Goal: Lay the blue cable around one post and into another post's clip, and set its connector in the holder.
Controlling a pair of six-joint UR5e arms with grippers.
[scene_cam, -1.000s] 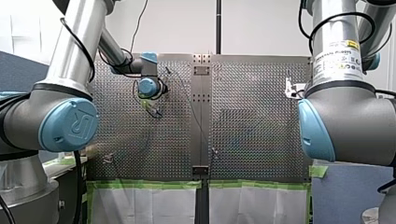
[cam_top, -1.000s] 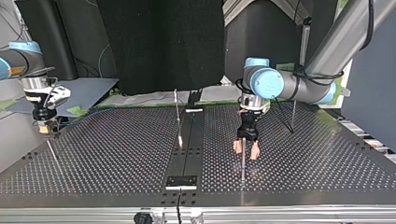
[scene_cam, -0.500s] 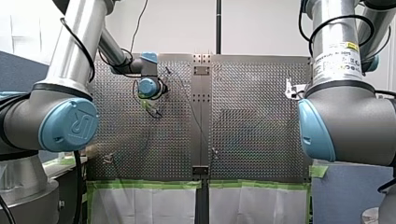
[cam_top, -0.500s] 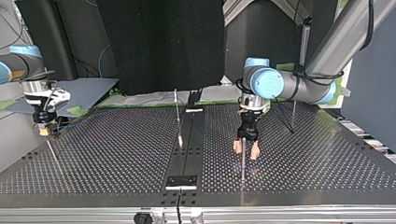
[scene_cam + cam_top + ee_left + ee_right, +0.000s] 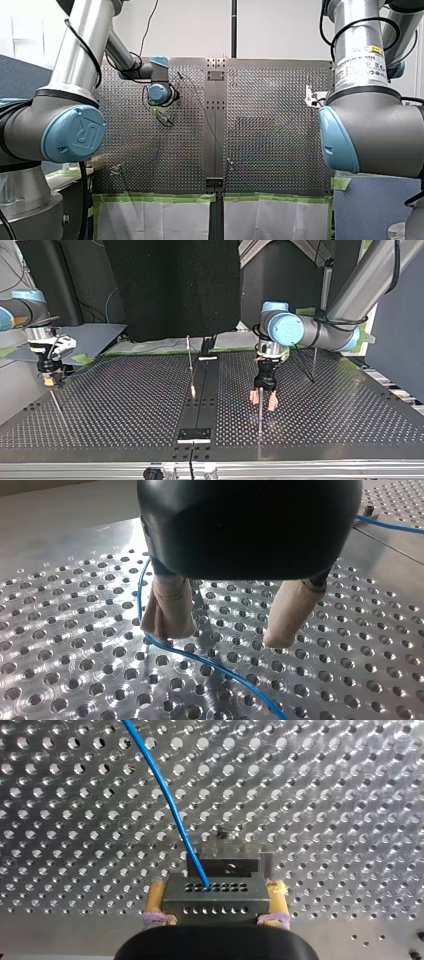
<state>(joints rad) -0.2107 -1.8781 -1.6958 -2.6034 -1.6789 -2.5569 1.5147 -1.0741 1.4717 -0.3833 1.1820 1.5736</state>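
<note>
While my right tool (image 5: 217,891) clamps the connector (image 5: 215,902), my left tool (image 5: 224,634) hangs spread.

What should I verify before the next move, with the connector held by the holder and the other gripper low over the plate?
1. Right gripper shut on the dark grey perforated connector block: ok.
2. Thin blue cable leaves the connector without a kink: ok.
3. Connector seated in the dark slotted holder just ahead of it: cannot tell.
4. Left gripper open, beige pads apart: ok.
5. Cable held by the left gripper: not ok; it lies on the perforated metal table by one pad's tip.
6. Cable laid around the thin metal post: cannot tell.
</note>
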